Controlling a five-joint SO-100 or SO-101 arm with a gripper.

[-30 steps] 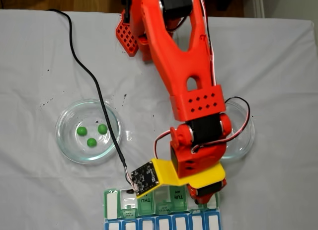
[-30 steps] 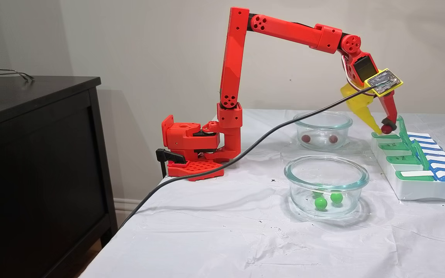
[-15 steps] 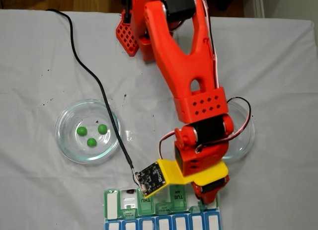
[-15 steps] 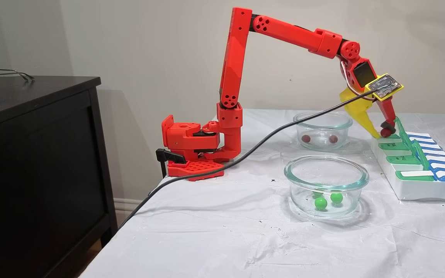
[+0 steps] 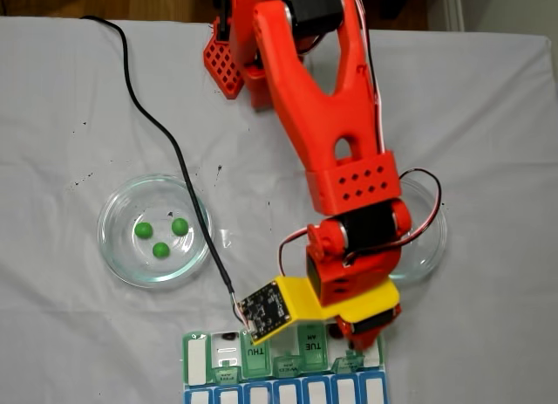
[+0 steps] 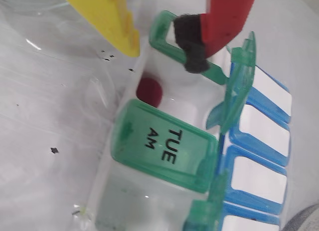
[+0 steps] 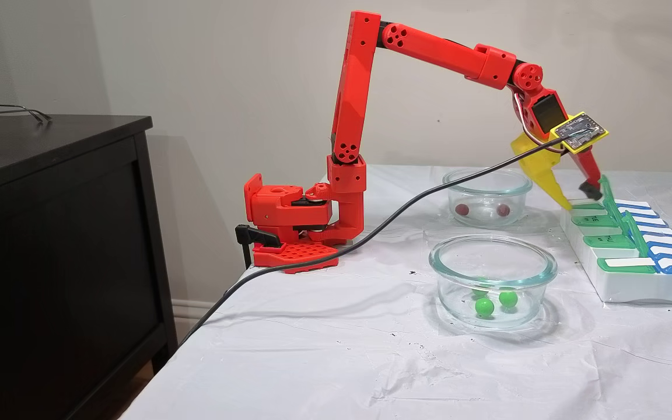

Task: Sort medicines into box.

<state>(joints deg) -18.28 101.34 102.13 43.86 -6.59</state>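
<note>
Gripper: the gripper hangs over the far end of the box, its yellow finger and red finger spread apart with nothing between them; in a fixed view the tips sit just above the box.
Box: the pill organizer lies at the right edge of the table, with green lids beside a blue-lidded row; in a fixed view it is at the near edge.
Red ball: one red ball lies in the open compartment next to the closed lid marked TUE AM, below the spread fingers.
Other red balls: two rest in the far glass bowl.
Green balls: three sit in the near glass bowl, well apart from the box.
Cable: a black cable runs from the wrist camera board across the table.
</note>
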